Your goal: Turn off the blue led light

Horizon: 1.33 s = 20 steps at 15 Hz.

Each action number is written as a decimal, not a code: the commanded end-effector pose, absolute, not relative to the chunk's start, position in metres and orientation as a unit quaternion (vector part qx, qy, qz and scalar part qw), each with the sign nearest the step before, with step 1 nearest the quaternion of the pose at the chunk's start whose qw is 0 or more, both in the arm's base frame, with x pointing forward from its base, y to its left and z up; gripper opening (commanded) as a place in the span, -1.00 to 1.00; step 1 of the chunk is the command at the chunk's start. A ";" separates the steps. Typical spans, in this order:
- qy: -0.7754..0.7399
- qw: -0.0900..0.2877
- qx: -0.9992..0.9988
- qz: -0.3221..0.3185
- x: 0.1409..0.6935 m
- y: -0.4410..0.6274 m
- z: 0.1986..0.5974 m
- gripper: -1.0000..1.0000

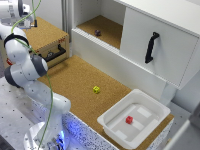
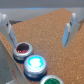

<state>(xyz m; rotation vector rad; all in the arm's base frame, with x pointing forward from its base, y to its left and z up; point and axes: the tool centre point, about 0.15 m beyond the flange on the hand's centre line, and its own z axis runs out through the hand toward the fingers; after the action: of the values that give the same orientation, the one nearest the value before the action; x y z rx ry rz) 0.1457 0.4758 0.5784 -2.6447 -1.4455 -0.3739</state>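
In the wrist view a round button glows bright blue (image 2: 35, 63): the blue led light, lit. It sits in a row on the cork surface between a dark red button (image 2: 22, 49) and a green button (image 2: 51, 80) that is partly cut off. My gripper (image 2: 37, 42) hangs above the cork just beyond the row, open, with one finger (image 2: 6, 27) on each side and nothing between them. In the exterior view the hand (image 1: 17, 11) is at the far upper left, and the buttons are hidden there.
A wooden box with a black drawer handle (image 1: 55, 52) lies below the hand. A yellow cube (image 1: 96, 89) sits mid-table. A white tray (image 1: 107, 120) holds a red cube (image 1: 129, 119). The white cabinet has a black door handle (image 1: 151, 47) and a small dark object (image 1: 98, 32) on its shelf.
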 end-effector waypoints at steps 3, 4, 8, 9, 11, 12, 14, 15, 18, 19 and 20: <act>-0.522 -0.044 -0.851 -0.039 0.154 0.522 0.578 -1.00; -0.524 -0.048 -0.850 -0.037 0.154 0.522 0.574 -1.00; -0.515 -0.047 -0.855 -0.028 0.155 0.527 0.556 -1.00; -0.513 -0.046 -0.856 -0.029 0.155 0.529 0.552 -1.00; -0.510 -0.044 -0.859 -0.024 0.155 0.532 0.543 -1.00; -0.508 -0.046 -0.860 -0.026 0.156 0.534 0.538 -1.00; -0.506 -0.053 -0.861 -0.026 0.158 0.538 0.526 -1.00; -0.504 -0.054 -0.862 -0.024 0.158 0.539 0.521 -1.00; -0.501 -0.056 -0.864 -0.013 0.157 0.542 0.504 -1.00; -0.500 -0.058 -0.864 -0.010 0.156 0.541 0.499 -1.00; -0.497 -0.061 -0.865 -0.005 0.156 0.541 0.492 -1.00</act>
<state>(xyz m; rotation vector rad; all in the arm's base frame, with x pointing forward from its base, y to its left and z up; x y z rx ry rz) 0.1561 0.5115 0.5124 -2.6736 -1.5912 -0.1082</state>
